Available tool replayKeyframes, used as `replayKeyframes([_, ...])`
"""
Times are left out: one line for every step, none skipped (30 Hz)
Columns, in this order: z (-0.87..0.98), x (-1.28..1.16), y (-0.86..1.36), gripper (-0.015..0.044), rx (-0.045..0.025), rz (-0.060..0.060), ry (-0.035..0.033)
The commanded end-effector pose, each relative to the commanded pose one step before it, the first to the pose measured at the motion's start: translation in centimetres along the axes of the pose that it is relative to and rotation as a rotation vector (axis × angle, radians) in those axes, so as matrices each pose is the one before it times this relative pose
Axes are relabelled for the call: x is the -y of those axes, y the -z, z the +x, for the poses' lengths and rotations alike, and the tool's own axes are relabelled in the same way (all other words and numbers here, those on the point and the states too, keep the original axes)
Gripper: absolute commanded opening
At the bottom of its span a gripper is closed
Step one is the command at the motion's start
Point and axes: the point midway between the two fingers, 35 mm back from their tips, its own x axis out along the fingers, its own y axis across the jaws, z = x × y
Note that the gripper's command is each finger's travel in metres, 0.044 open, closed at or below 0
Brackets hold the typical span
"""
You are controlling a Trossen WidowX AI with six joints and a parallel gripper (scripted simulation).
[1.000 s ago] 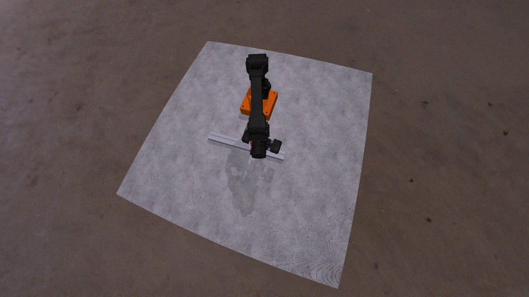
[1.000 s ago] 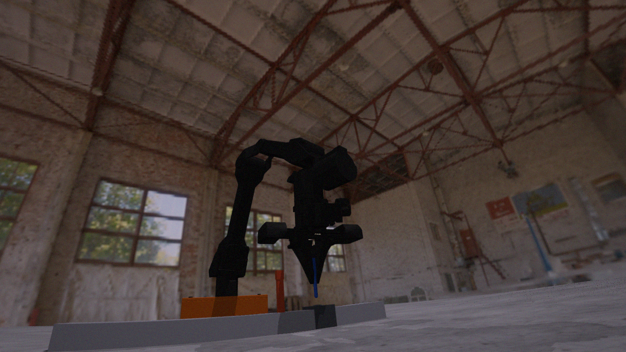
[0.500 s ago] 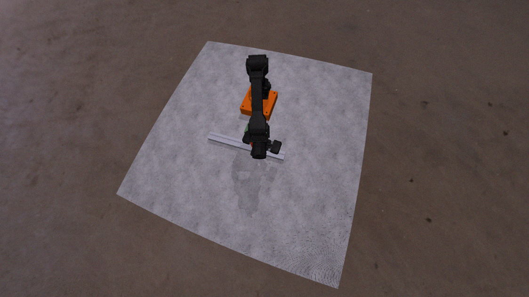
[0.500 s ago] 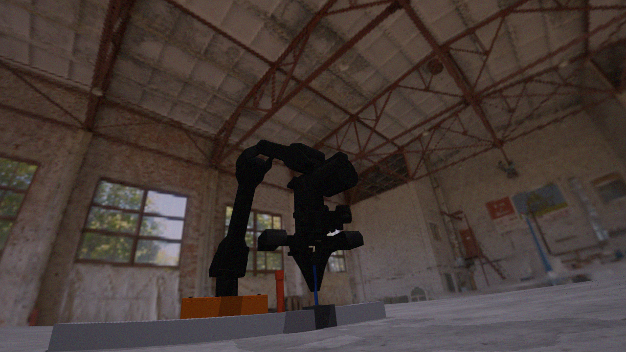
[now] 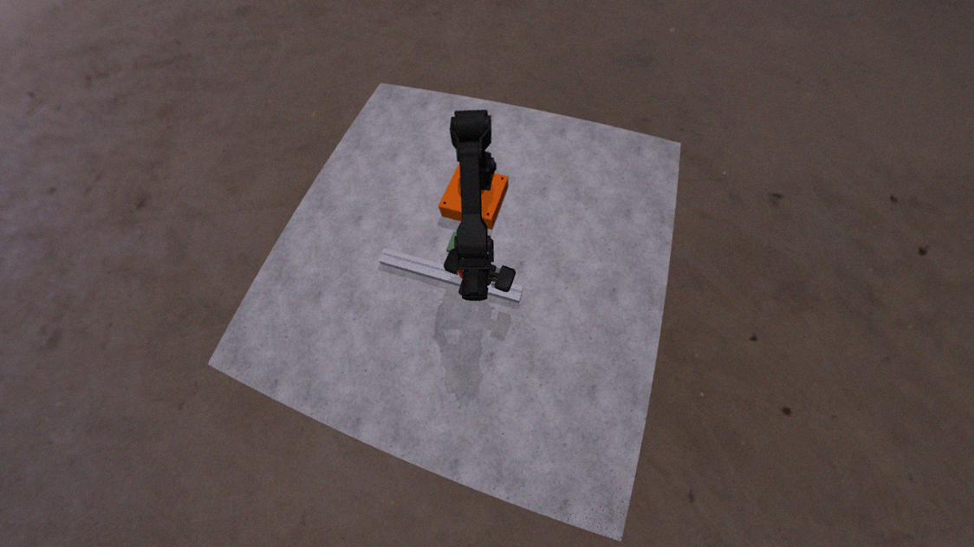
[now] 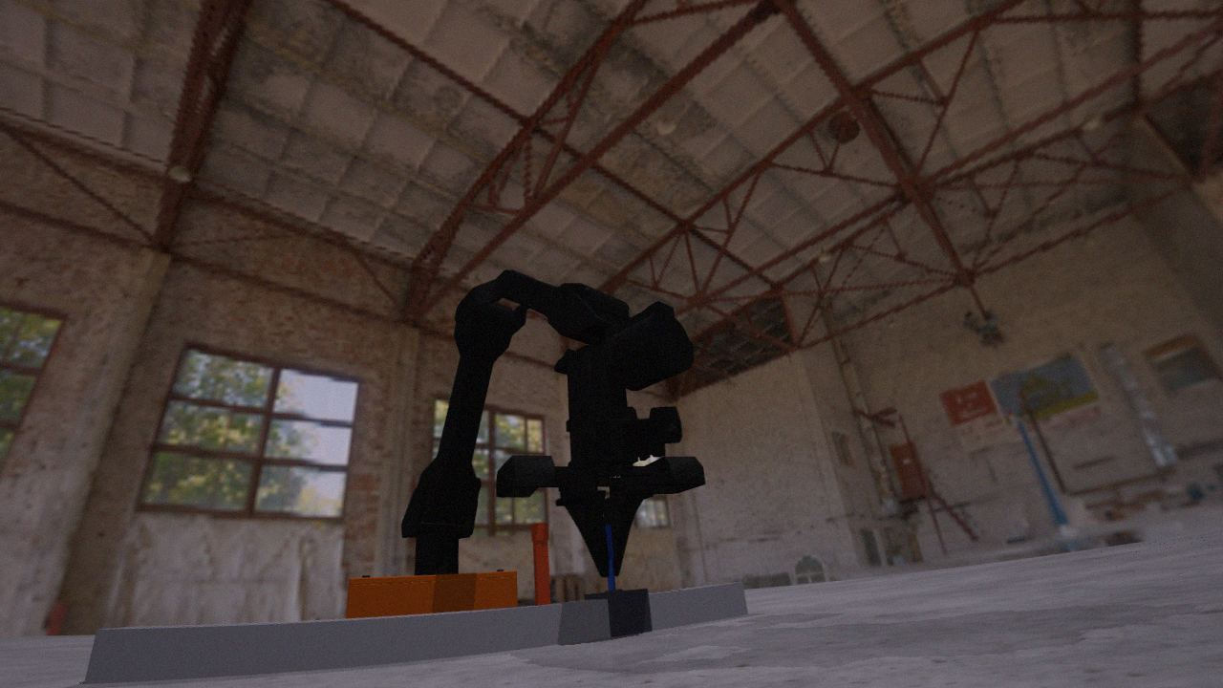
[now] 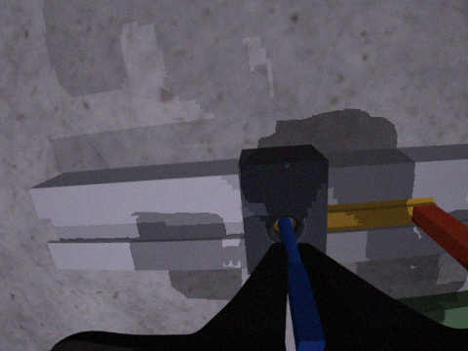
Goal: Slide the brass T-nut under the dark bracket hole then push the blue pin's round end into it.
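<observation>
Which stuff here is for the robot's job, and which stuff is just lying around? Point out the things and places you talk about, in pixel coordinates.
For the job:
- blue pin [image 6: 610, 548] [image 7: 303, 292]
- dark bracket [image 6: 628, 612] [image 7: 285, 187]
- aluminum rail [image 5: 411, 264] [image 6: 325, 639] [image 7: 136, 200]
- brass T-nut [image 7: 366, 217]
- orange handle [image 6: 540, 565] [image 7: 441, 234]
- green tray [image 5: 451, 241] [image 7: 455, 317]

Just lying around:
- nothing I can see on the gray mat [image 5: 375, 381]
</observation>
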Motion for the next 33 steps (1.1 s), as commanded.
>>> replayKeyframes([0.319, 0.043, 0.005, -0.0150, -0.00796, 0.0014, -0.00214])
replayKeyframes([-0.001, 0.008, -0.030, -0.0150, 0.00003, 0.0001, 0.00000])
replayKeyframes([-0.002, 0.002, -0.027, -0.0150, 0.00003, 0.0001, 0.00000])
replayKeyframes([-0.002, -0.002, -0.026, -0.0150, 0.00002, 0.0000, 0.00000])
replayKeyframes([-0.002, -0.006, -0.023, -0.0150, 0.00002, 0.0000, -0.00001])
replayKeyframes([-0.002, -0.009, -0.021, -0.0150, 0.00002, 0.0000, -0.00001])
replayKeyframes([-0.001, -0.012, -0.018, -0.0150, 0.00002, 0.0000, -0.00001])
replayKeyframes([-0.001, -0.013, -0.013, -0.0150, 0.00001, 0.0000, -0.00001])
replayKeyframes([-0.001, -0.020, -0.009, -0.0150, 0.00001, 0.0000, -0.00002])
replayKeyframes([0.000, -0.012, 0.005, -0.0150, 0.00000, 0.0000, -0.00001])
replayKeyframes([-0.140, 0.056, -0.010, -0.0150, 0.00580, 0.0014, 0.00140])
replayKeyframes([0.000, 0.000, 0.000, -0.0150, 0.00000, 0.0000, 0.00000])
replayKeyframes([0.000, 0.000, 0.000, -0.0150, 0.00000, 0.0000, 0.00000])
replayKeyframes([0.000, 0.000, 0.000, -0.0150, 0.00000, 0.0000, 0.00000])
replayKeyframes([0.000, 0.000, 0.000, -0.0150, 0.00000, 0.0000, 0.00000])
replayKeyframes([0.000, 0.000, 0.000, -0.0150, 0.00000, 0.0000, 0.00000])
replayKeyframes([0.000, 0.000, 0.000, -0.0150, 0.00000, 0.0000, 0.00000])
replayKeyframes([0.000, 0.000, 0.000, -0.0150, 0.00000, 0.0000, 0.00000])
replayKeyframes([0.000, 0.000, -0.003, -0.0150, -0.00049, 0.0000, 0.00005])
replayKeyframes([0.000, -0.001, -0.006, -0.0150, -0.00097, 0.0000, 0.00010])
replayKeyframes([0.000, -0.001, -0.009, -0.0150, -0.00146, 0.0000, 0.00015])
replayKeyframes([0.000, -0.002, -0.012, -0.0150, -0.00195, -0.0001, 0.00020])
replayKeyframes([0.000, -0.002, -0.014, -0.0150, -0.00241, -0.0001, 0.00025])
replayKeyframes([0.000, -0.002, -0.016, -0.0150, -0.00278, -0.0001, 0.00029])
replayKeyframes([0.000, -0.002, -0.017, -0.0150, -0.00293, -0.0001, 0.00030])
replayKeyframes([0.000, -0.002, -0.017, -0.0150, -0.00295, -0.0001, 0.00030])
replayKeyframes([0.000, -0.002, -0.017, -0.0150, -0.00296, -0.0001, 0.00030])
replayKeyframes([0.000, -0.002, -0.017, -0.0150, -0.00296, -0.0001, 0.00029])
replayKeyframes([0.000, -0.002, -0.017, -0.0150, -0.00296, -0.0001, 0.00029])
replayKeyframes([0.000, -0.002, -0.017, -0.0150, -0.00296, -0.0001, 0.00029])
replayKeyframes([0.000, -0.002, -0.017, -0.0150, -0.00296, -0.0001, 0.00028])
replayKeyframes([0.000, -0.002, -0.017, -0.0150, -0.00296, -0.0001, 0.00028])
replayKeyframes([-0.001, -0.002, -0.017, -0.0150, -0.00296, -0.0001, 0.00028])
